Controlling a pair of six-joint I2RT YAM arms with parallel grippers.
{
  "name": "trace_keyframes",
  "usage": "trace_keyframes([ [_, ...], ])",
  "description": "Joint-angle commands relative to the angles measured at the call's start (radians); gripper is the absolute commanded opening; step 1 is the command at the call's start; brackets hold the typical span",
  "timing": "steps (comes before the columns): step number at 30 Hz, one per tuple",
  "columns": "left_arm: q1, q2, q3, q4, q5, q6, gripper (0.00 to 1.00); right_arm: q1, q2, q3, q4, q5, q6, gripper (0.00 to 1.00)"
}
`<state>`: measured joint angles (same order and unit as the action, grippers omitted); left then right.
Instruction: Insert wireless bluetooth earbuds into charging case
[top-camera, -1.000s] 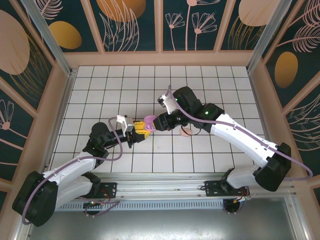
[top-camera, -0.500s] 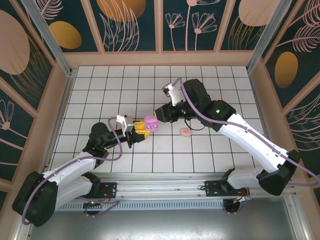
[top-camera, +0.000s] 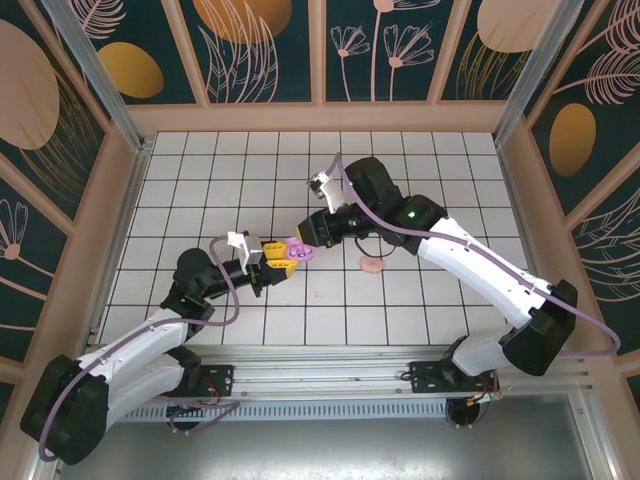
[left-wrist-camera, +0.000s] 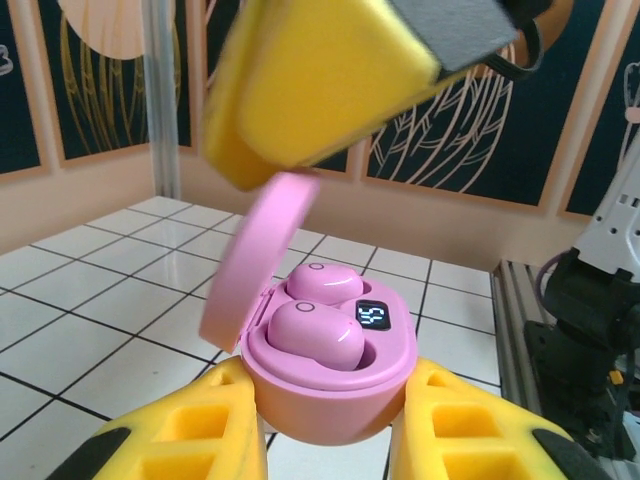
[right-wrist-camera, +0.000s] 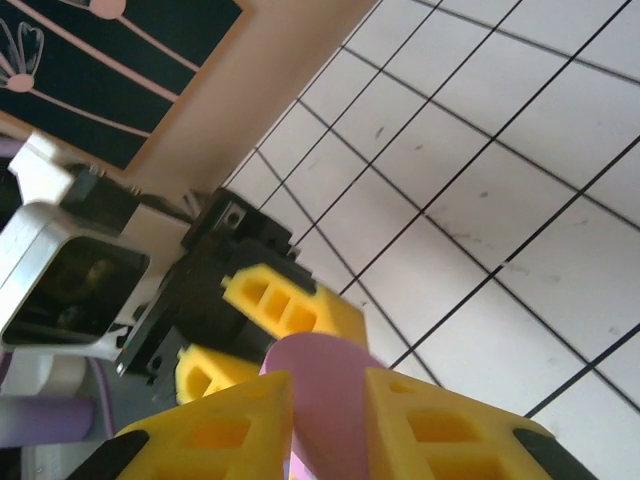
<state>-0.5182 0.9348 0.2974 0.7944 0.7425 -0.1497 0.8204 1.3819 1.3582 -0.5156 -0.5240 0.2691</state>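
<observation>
My left gripper (left-wrist-camera: 330, 425) is shut on the base of a pink charging case (left-wrist-camera: 335, 395) and holds it above the tiles. Its lid (left-wrist-camera: 255, 260) stands open. Two pale pink earbuds (left-wrist-camera: 312, 335) (left-wrist-camera: 325, 283) sit in their sockets beside a small lit display (left-wrist-camera: 372, 316). My right gripper (right-wrist-camera: 330, 425) reaches in from above, and its yellow fingers (right-wrist-camera: 235, 425) are part open at the top edge of the lid (right-wrist-camera: 325, 385). In the top view the case (top-camera: 298, 250) lies between the left gripper (top-camera: 278, 258) and the right gripper (top-camera: 308, 238), mid-floor.
A small pale pink oval object (top-camera: 372, 265) lies on the tiled floor right of the grippers, under the right arm. Wooden walls (top-camera: 320, 118) enclose the floor. A metal rail (top-camera: 330, 375) runs along the near edge.
The right gripper has come back from a little right of the case and sits over the lid with narrower jaws. The left arm and the case have barely moved.
</observation>
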Motion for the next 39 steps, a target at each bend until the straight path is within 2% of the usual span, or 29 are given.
trace_keyframes([
  [1, -0.005, -0.024, -0.006, 0.018, -0.045, 0.021, 0.00, 0.016, -0.098, -0.059, -0.016, -0.032, 0.044, 0.25],
  [3, -0.006, -0.018, -0.005, 0.025, -0.049, 0.017, 0.00, 0.015, -0.174, -0.112, 0.011, 0.020, 0.078, 0.27],
  [8, -0.006, -0.005, -0.002, 0.061, -0.041, -0.012, 0.00, -0.013, -0.343, -0.234, 0.140, 0.154, 0.210, 0.47],
  [11, -0.006, -0.009, -0.001, 0.069, -0.041, -0.025, 0.00, -0.056, -0.389, -0.320, 0.280, 0.098, 0.321, 0.57],
  [14, -0.007, -0.021, -0.004, 0.072, -0.043, -0.036, 0.00, -0.066, -0.374, -0.370, 0.406, 0.021, 0.402, 0.61],
  [20, -0.006, -0.038, -0.006, 0.091, -0.036, -0.065, 0.00, -0.050, -0.262, -0.372, 0.534, -0.075, 0.513, 0.62],
  [27, -0.006, -0.063, 0.013, 0.084, -0.038, -0.080, 0.00, -0.040, -0.163, -0.368, 0.550, -0.109, 0.546, 0.63],
  [30, -0.006, -0.072, 0.020, 0.061, -0.038, -0.077, 0.00, -0.040, -0.135, -0.378, 0.606, -0.181, 0.576, 0.57],
  [34, -0.005, -0.083, 0.017, 0.040, -0.059, -0.071, 0.00, -0.040, -0.089, -0.349, 0.588, -0.263, 0.571, 0.48],
  [39, -0.006, -0.093, 0.010, 0.033, -0.088, -0.070, 0.00, -0.045, -0.074, -0.338, 0.590, -0.306, 0.566, 0.37],
])
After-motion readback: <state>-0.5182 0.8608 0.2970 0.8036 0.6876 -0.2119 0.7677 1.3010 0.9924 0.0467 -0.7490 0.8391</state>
